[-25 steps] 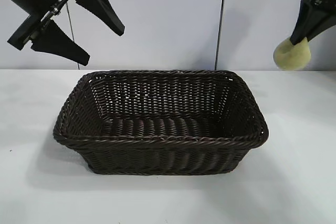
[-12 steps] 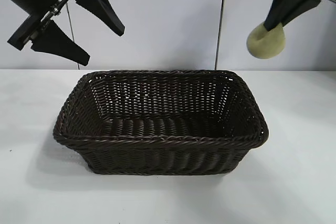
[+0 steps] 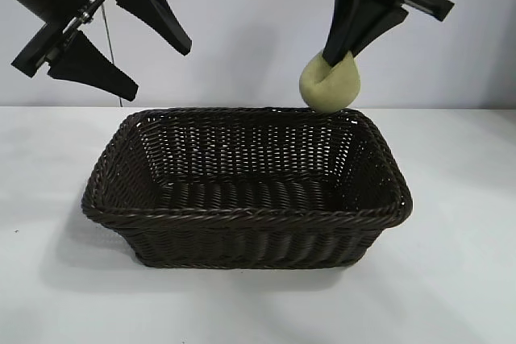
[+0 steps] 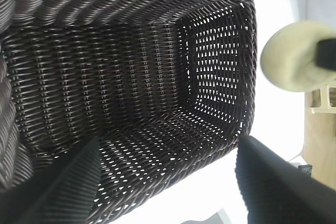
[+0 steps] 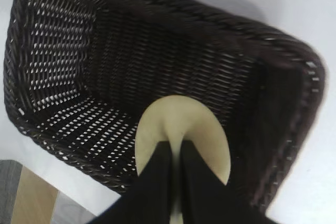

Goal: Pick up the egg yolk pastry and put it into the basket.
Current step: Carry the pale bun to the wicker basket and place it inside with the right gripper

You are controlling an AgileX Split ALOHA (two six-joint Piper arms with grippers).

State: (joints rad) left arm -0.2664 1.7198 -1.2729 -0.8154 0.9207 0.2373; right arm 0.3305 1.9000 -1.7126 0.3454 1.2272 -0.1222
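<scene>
The dark brown woven basket stands in the middle of the white table. My right gripper is shut on the pale yellow egg yolk pastry and holds it in the air above the basket's far right rim. In the right wrist view the pastry hangs pinched between the black fingers over the basket. My left gripper is open and empty, high at the upper left, above the basket's left end. The left wrist view shows the basket's inside and the pastry beyond it.
The white table extends around the basket on all sides. A pale wall with a dark vertical seam stands behind. A wooden floor strip shows past the table's edge in the left wrist view.
My right gripper has carried the pastry leftward from the far right and slightly down, to above the basket's far right rim. The left arm and basket have not moved.
</scene>
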